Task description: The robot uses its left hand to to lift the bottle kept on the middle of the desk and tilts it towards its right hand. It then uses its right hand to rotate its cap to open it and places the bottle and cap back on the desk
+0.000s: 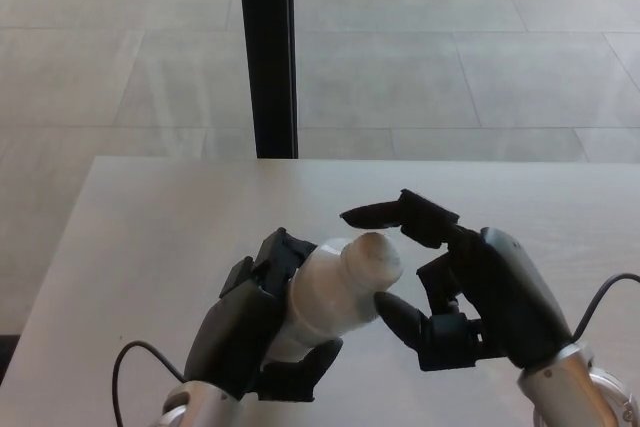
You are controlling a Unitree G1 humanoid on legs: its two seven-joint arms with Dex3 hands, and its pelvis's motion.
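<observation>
Presently, from my head view: my left hand (250, 332) comes in at the lower left, its thumb and two fingers clamped around the body of the white bottle (330, 297). I hold the bottle above the desk (140, 247), over its near middle, tilted so that the top leans to my right. A thin black cable (135, 357) loops beside my left wrist.

The cap (378, 257) sits on the bottle's neck — pale, same tone as the body, its round top facing up and to my right.

My right hand (470, 287) comes in from the lower right. Its fingers are apart and bracket the cap: one upper finger (375, 214) reaches over it, just above the top; the thumb (400, 315) sits just beside and below the neck. I cannot tell whether either actually touches — so no firm grip recorded.

Beyond the desk's far edge: pale tiled floor (450, 57), and a dark vertical post (266, 47) rising left of centre.
</observation>
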